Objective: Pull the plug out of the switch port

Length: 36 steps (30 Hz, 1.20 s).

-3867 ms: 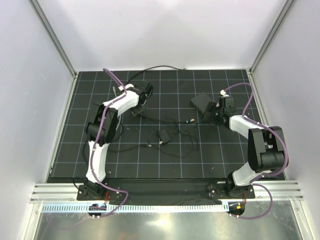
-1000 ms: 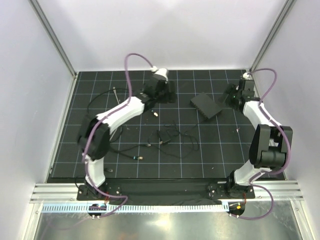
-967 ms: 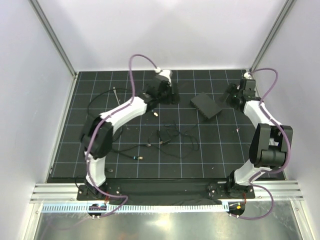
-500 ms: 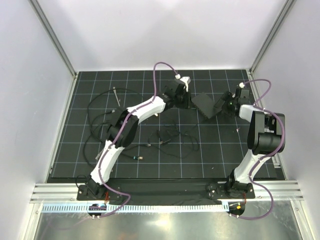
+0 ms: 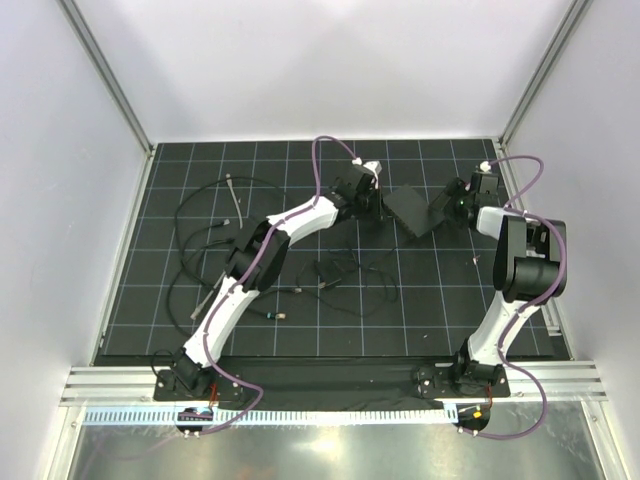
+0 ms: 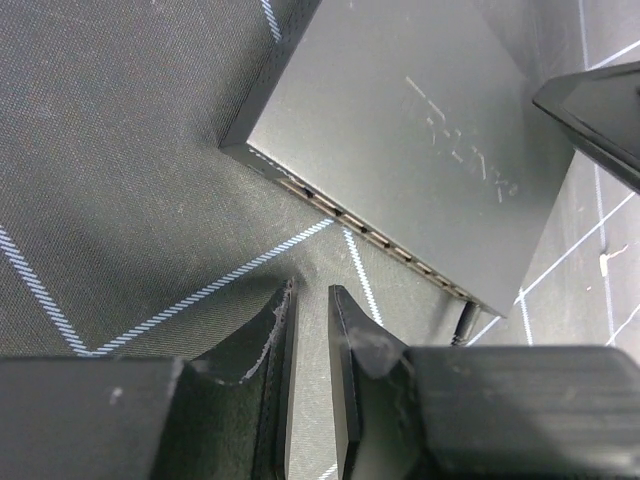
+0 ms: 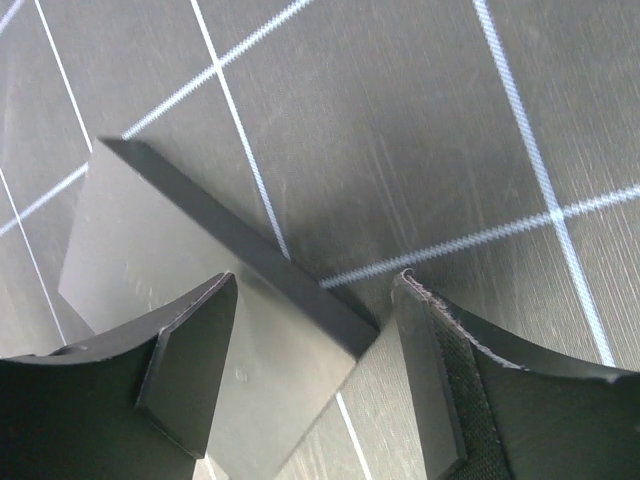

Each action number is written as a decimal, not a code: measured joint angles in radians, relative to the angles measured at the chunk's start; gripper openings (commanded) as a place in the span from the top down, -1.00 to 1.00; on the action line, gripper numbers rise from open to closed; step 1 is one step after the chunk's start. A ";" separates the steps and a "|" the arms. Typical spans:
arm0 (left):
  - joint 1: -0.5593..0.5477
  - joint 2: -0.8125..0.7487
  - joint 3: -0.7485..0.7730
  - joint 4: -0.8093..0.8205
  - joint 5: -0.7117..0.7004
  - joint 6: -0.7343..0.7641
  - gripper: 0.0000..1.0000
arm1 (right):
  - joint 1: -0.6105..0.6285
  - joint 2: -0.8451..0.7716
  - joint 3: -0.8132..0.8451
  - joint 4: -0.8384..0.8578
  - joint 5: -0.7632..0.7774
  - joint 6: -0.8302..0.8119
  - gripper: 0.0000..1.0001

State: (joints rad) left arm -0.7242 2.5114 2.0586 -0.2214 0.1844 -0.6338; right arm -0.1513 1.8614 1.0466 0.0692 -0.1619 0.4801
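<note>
Left wrist | pre-grasp: left jaws almost closed, empty, facing port row [image 6: 372, 236] of flat matte-black switch box [image 6: 400, 140] | right jaws open | next: gripping dark plug [image 6: 466, 318].

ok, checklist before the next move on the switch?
1. Brace: right gripper open astride a switch box corner: ok.
2. Access: port row faces left gripper: ok.
3. Alignment: cable leaves the row's end, off the left gripper's line: not ok.
4. Jaw width: left jaws nearly shut, empty: not ok.
5. Plug seating: cannot tell, mostly hidden.
</note>
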 measured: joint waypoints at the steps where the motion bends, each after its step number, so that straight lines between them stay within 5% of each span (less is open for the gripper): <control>1: 0.000 0.000 0.000 0.001 0.000 -0.007 0.60 | 0.002 0.005 0.003 0.007 0.000 0.004 -0.43; 17: 0.000 0.058 0.061 0.031 0.023 -0.038 0.61 | 0.018 0.019 -0.014 0.060 -0.080 0.037 -0.33; 30: 0.017 0.121 0.172 0.010 0.089 -0.021 0.42 | 0.028 -0.070 -0.140 0.089 -0.122 0.062 -0.33; 36: 0.019 0.075 0.091 0.042 0.111 -0.006 0.00 | 0.036 -0.063 -0.083 0.014 -0.100 0.032 -0.34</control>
State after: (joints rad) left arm -0.7055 2.5862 2.1494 -0.1799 0.2955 -0.6395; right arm -0.1154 1.7981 0.9634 0.0837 -0.2623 0.5117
